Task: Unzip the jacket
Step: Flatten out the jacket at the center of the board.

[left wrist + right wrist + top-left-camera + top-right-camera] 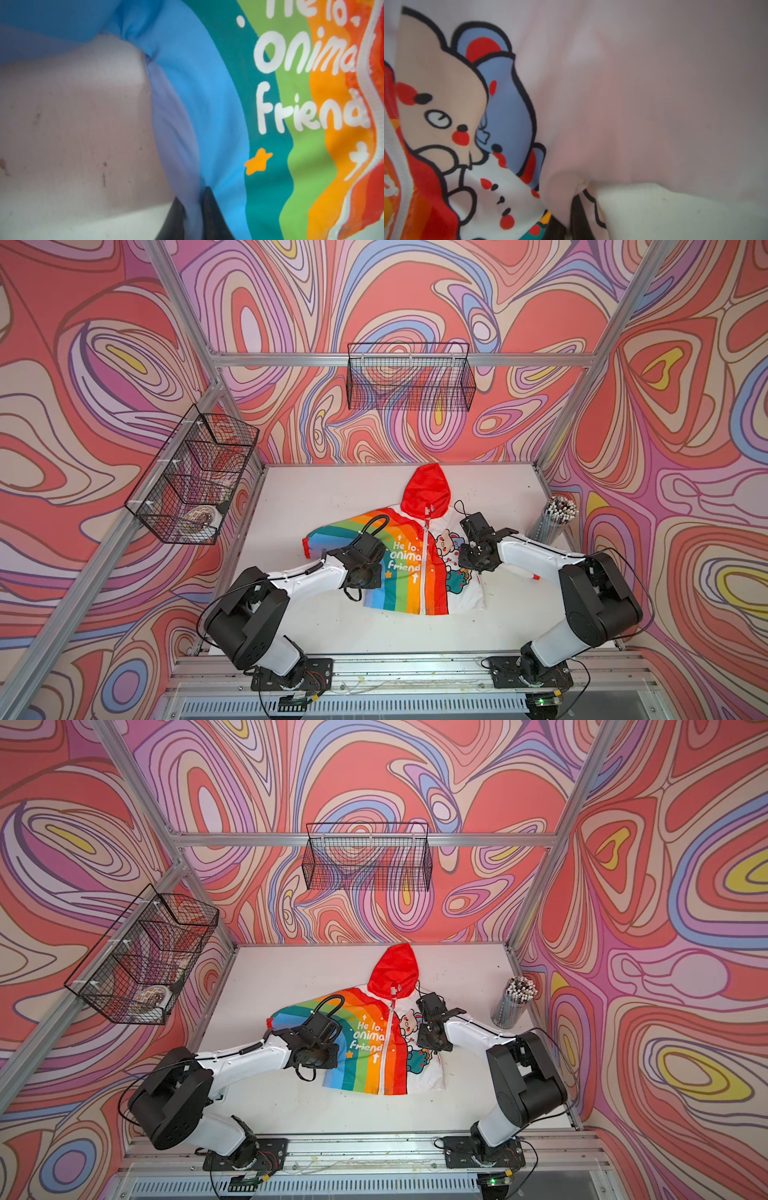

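Small rainbow-and-white hooded jacket was noted flat on white tabletop. The left fingers were pinched on its blue edge, the right fingers on its white edge; white zipper ran hood-to-hem between them.

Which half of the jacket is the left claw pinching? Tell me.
The rainbow-striped half: the left claw pinches its blue-lilac side edge. The white animal half is in the right claw.
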Controlling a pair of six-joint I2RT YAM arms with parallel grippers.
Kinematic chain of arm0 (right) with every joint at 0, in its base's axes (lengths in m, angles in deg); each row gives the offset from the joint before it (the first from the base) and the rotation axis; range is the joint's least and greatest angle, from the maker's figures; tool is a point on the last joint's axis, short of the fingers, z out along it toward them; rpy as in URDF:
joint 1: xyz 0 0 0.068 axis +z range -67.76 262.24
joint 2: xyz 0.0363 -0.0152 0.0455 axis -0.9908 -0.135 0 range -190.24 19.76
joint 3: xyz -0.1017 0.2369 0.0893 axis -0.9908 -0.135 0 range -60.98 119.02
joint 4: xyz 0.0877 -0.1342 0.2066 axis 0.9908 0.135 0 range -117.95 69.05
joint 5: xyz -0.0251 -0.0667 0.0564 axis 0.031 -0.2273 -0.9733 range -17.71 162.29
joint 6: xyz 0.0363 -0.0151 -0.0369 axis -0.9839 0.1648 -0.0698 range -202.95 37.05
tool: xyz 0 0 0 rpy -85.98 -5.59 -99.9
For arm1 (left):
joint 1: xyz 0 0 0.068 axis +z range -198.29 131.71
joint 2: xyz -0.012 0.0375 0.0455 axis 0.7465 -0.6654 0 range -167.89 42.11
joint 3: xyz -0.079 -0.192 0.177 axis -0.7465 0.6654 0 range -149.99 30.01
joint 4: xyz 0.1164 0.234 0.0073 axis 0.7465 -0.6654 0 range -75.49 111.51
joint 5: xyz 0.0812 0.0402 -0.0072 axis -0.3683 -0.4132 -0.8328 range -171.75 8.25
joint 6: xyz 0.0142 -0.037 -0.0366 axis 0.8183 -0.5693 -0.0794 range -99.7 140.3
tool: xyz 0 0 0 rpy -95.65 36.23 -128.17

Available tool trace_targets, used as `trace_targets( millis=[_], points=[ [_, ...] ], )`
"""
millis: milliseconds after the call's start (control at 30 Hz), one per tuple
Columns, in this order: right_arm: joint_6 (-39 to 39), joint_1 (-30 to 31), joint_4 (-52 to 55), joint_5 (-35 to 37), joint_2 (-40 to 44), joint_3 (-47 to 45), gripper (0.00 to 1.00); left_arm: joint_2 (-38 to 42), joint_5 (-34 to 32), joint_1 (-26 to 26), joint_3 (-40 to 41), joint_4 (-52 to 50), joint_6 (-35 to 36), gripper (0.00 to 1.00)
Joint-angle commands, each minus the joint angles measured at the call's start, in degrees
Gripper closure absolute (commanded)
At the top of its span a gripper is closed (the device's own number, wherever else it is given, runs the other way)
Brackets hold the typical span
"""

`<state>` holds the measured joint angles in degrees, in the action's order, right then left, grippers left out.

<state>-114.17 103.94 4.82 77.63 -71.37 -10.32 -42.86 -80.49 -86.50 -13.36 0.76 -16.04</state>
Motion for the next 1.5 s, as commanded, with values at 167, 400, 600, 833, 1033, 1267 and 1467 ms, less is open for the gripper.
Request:
trace_targets(
  millis=[167,400,600,833,1033,1267,1467],
  points=[
    [3.7,0.2,-1.1,0.7,11.1,-0.6,0.52,20.5,-12.7,6.8,5.4,-6.9,-2.9,0.39],
    [3.3,0.2,-2.1,0.6,14.5,-1.3,0.55,23.7,-5.7,28.5,8.7,-2.3,2.0,0.41],
    [3.3,0.2,-2.0,-0.2,14.1,-1.5,0.55,13.4,-3.6,35.1,6.2,3.3,3.8,0.46],
    [3.5,0.1,-1.3,0.5,15.7,-2.3,0.56,3.6,-1.4,38.3,1.7,5.2,5.6,0.51],
    [3.2,0.2,-2.0,-0.2,15.8,-3.1,0.57,1.0,-1.1,38.5,-2.2,6.0,6.6,0.51],
    [3.4,0.2,-2.1,-0.3,15.6,-3.0,0.57,-2.7,-3.3,39.0,-5.7,-0.9,5.0,0.57],
    [3.8,0.1,-2.0,-0.6,15.3,-2.5,0.58,-5.2,-3.9,39.8,-7.5,-3.5,4.7,0.57]
  ],
)
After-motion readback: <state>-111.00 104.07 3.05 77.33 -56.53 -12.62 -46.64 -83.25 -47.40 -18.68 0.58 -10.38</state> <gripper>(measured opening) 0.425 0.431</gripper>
